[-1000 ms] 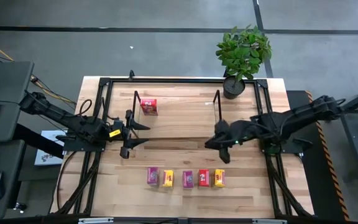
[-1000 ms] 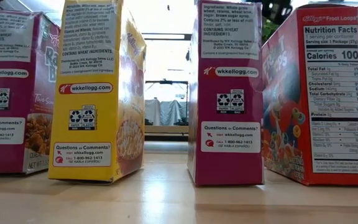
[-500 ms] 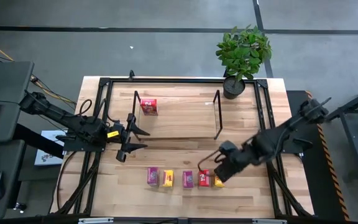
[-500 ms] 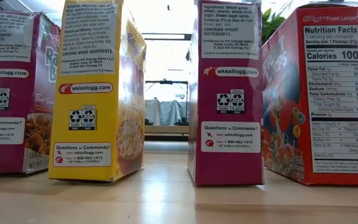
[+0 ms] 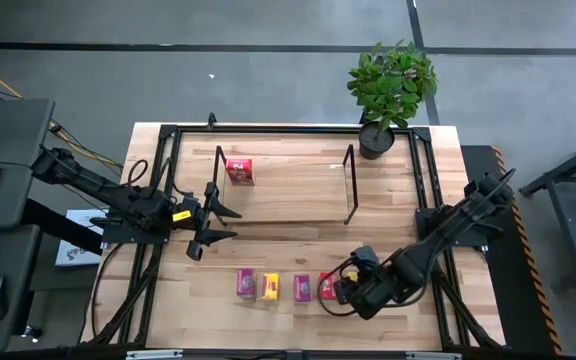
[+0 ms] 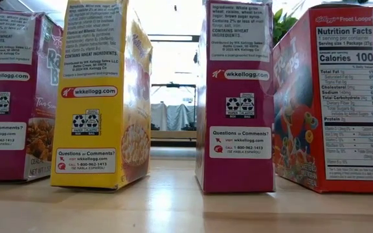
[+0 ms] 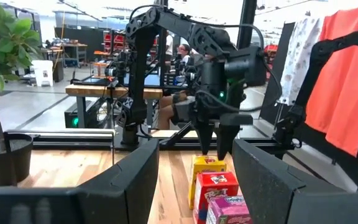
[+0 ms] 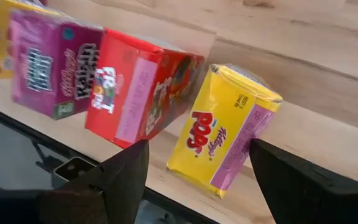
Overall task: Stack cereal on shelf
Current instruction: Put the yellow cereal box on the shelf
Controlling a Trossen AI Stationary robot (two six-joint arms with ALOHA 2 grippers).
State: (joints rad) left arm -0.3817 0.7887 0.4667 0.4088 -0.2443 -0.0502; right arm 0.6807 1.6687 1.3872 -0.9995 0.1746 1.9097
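Five cereal boxes stand in a row near the table's near edge: magenta [image 5: 245, 284], yellow [image 5: 269, 287], magenta [image 5: 301, 288], red [image 5: 325, 287], and a yellow one [image 8: 229, 130] at the right end. In the high view my right arm hides most of that yellow box. My right gripper [image 8: 199, 149] is open just above it, one finger toward each side, touching nothing; it also shows in the left wrist view [image 7: 213, 146]. A sixth box, red [image 5: 240, 171], stands on the shelf [image 5: 288, 190] near its left wire frame. My left gripper [image 5: 208, 215] is open and empty, left of the shelf.
A potted plant [image 5: 388, 85] stands at the table's far right corner. Black frame rails [image 5: 163, 180] run along the table's left and right sides. The low view shows the row from close up, with the red box [image 6: 329, 97] at its right.
My right gripper has gone from beside the shelf's right wire frame toward the table's near edge and down, and now stands over the yellow box at the right end of the row. The boxes have not moved.
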